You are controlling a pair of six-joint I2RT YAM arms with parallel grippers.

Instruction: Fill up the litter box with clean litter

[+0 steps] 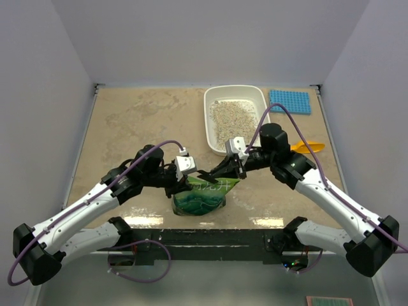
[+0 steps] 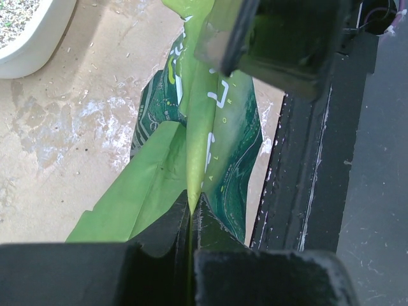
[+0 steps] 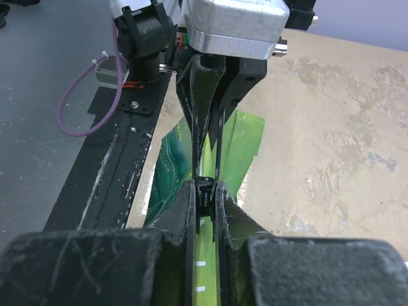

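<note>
Clamped black fingers fill the bottom of the left wrist view: the left gripper (image 2: 191, 209) is clenched on a thin fold of the green bag (image 2: 217, 146). The right gripper (image 3: 205, 189), at the bottom of its own view, is likewise pinched tight on the bag's upper edge, nose to nose with the left one.

From above, the beige mottled table (image 1: 140, 121) takes up the middle of the frame. The litter box (image 1: 207, 121) lies in the upper centre-right, near the far edge, long side running away from the arms. Clean litter (image 1: 229, 121) covers its floor in a shallow speckled layer. The green bag (image 1: 201, 199) stands lower centre, just ahead of the arm bases and well apart from the box, with both grippers (image 1: 210, 173) meeting at its top. Whether its mouth is open is hard to tell. A blue studded mat (image 1: 290, 101) lies flat just right of the box. What seems to be an orange-yellow scoop (image 1: 307, 146) shows at the right, partly hidden behind the right arm.
</note>
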